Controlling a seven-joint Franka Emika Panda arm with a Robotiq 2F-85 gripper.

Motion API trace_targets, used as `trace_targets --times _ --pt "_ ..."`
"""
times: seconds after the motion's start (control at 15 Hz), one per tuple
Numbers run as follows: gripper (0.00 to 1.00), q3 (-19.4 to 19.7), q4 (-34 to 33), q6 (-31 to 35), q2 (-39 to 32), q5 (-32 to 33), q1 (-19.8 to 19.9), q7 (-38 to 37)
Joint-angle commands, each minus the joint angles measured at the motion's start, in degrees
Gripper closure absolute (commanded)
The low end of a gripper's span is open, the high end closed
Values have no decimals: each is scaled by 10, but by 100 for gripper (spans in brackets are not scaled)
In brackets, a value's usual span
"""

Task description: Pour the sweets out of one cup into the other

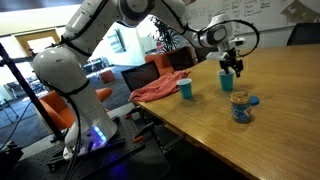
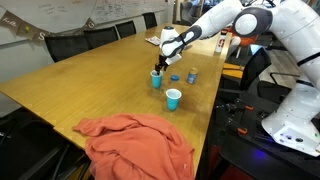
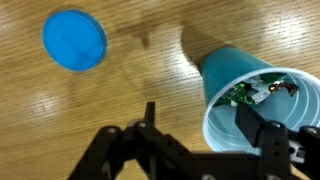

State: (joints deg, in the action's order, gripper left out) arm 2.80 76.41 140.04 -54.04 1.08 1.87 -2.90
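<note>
A teal cup (image 3: 228,72) with wrapped sweets (image 3: 256,93) inside stands upright on the wooden table; it shows in both exterior views (image 1: 227,81) (image 2: 156,80). A second teal cup (image 1: 185,88) (image 2: 174,98) stands upright nearer the table edge; I cannot see what is inside it. My gripper (image 3: 200,125) (image 1: 233,66) (image 2: 160,66) is open right at the first cup's top. In the wrist view one finger is inside the cup and the other outside its wall, so they straddle the rim.
A blue lid (image 3: 74,40) (image 2: 175,77) lies flat on the table beside the cup. A small jar (image 1: 241,106) (image 2: 192,75) stands close by. A red cloth (image 1: 155,90) (image 2: 135,142) lies at the table's end. Chairs line the far side.
</note>
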Motion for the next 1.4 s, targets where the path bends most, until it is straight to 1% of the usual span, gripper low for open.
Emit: trace_targets --times 0.0,0.33,0.4,0.47,0.67,0.8,0.93,1.13,1.27,1.33 --pt "48 5 -39 -24 -21 -2 -6 -16" --pt "88 4 -51 -26 -28 -1 -9 -14" --pt "95 4 -52 -26 -28 0 -10 -14" --pt "100 3 -53 -27 -29 0 -11 -13" --pt "100 0 -52 -32 -22 -1 -13 -9" --pt "99 -2 -33 -42 0 3 -17 0" --pt "99 4 -8 -47 29 18 -30 4" --pt "99 5 42 -44 82 48 -49 17" --pt "99 9 88 -43 127 75 -64 22" --pt "99 6 123 -40 155 88 -67 35"
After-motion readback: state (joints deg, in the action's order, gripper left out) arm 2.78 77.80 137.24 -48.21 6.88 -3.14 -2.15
